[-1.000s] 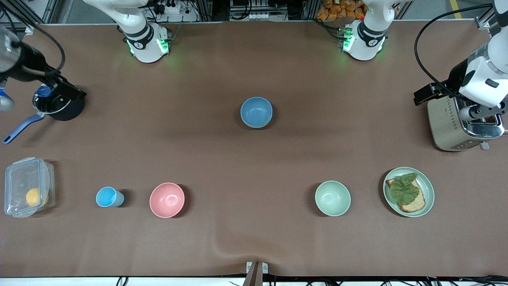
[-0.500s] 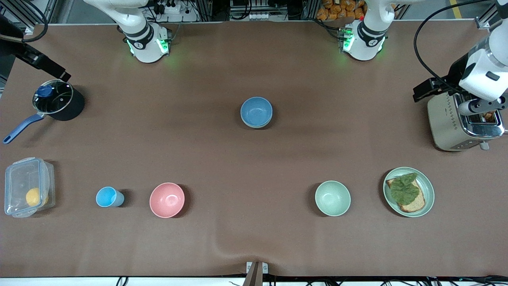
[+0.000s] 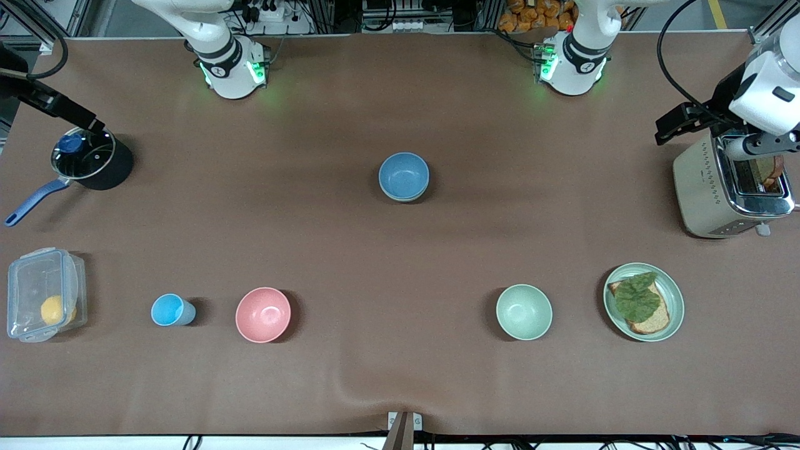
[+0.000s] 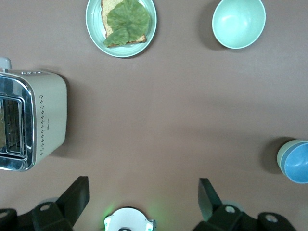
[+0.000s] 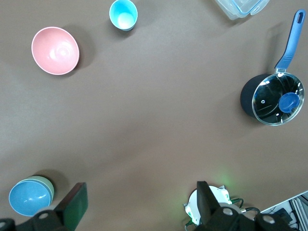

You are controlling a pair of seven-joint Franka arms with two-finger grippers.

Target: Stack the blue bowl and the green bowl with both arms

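The blue bowl sits nested inside the green bowl at the table's middle; only the green rim shows under it. The stack also shows in the left wrist view, blue bowl in green bowl, and in the right wrist view, blue bowl in green bowl. My left gripper is open and empty, high over the table by the toaster. My right gripper is open and empty, high over the table by the pot. Both are well away from the stack.
A mintier green bowl and a green plate with bread and lettuce lie nearer the camera toward the left arm's end. A toaster stands there. A pink bowl, light-blue cup, lidded pot and clear container are at the right arm's end.
Both arms' hands have drawn back toward the robots' side and the table's ends; the right one has left the pot. The bowls have not moved.
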